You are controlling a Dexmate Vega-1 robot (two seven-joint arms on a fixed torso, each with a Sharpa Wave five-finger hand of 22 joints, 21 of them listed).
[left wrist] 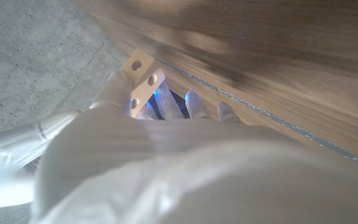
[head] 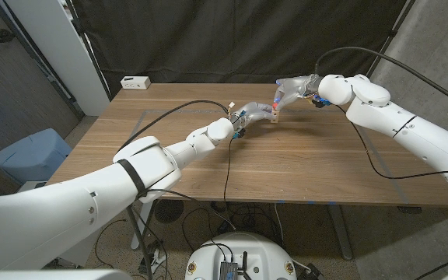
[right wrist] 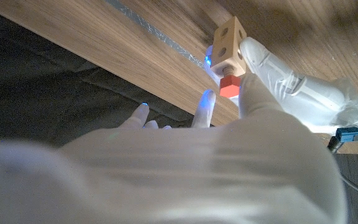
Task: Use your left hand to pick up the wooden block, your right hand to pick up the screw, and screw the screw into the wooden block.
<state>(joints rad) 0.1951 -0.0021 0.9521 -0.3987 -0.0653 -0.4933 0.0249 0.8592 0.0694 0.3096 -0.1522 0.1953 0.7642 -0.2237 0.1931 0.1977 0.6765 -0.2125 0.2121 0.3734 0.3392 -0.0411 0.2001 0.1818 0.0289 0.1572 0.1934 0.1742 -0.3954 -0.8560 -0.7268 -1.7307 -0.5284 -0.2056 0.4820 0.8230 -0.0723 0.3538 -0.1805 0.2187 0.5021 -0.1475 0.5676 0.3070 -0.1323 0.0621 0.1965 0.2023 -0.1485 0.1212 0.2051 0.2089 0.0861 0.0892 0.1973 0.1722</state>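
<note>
Left hand [head: 249, 115] gripping wooden block [head: 274, 115] above the desk [head: 197, 183], right hand [head: 292, 92] open beside red screw [right wrist: 229, 86] seated against block.

pale bare-wood block [right wrist: 230, 38] — matt; table [head: 302, 167] — smooth wood grain.
</note>
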